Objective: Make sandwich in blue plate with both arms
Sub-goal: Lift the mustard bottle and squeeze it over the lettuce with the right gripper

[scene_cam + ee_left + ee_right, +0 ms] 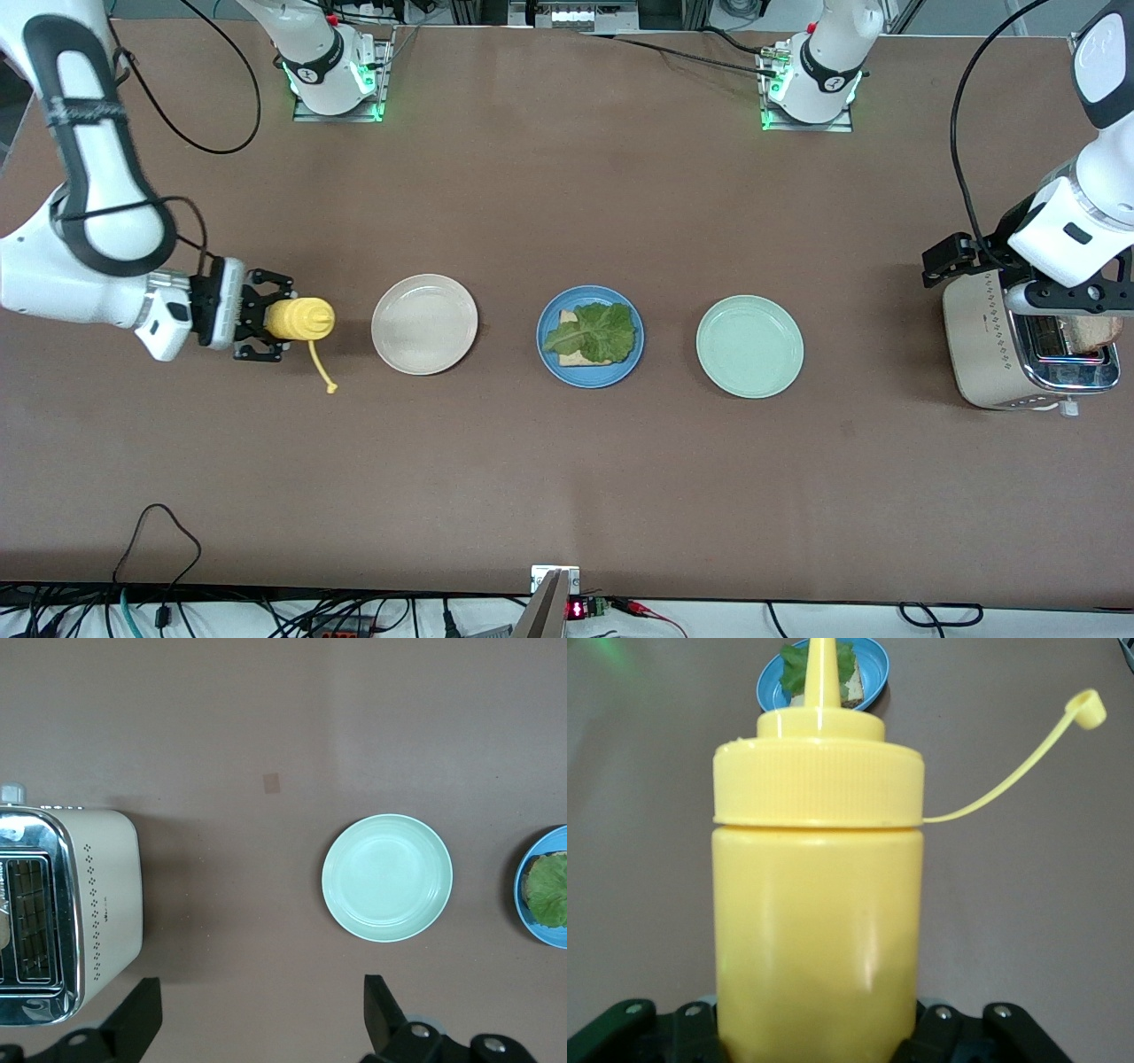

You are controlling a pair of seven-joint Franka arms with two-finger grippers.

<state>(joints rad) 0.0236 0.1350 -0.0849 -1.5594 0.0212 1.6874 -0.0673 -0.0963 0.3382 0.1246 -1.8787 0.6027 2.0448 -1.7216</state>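
While the blue plate (590, 336) sits at the middle of the counter (567, 496), it carries one slice of speckled bread (572, 354) with a ruffled lettuce leaf (594, 331) lying on top; no second slice covers the leaf. A cream-white plate (424, 323) lies beside the blue one toward the right arm's end of the counter, and a pale green plate (749, 346) lies beside it toward the left arm's end, all three in one row and apart from each other.

Near the counter's edge at the right arm's end, the right tool (266, 316) has its fingers on either side of a yellow squeeze bottle (301, 319); the bottle's spout points toward the plates and its open cap (330, 386) dangles on a thin tether. The fingers clamp the bottle.

At the left arm's end stands a cream and chrome toaster (1010, 359) with a slice of bread (1094, 330) in its slot. The left tool (257, 1019) hangs above the toaster, fingers spread wide and grasping nothing.
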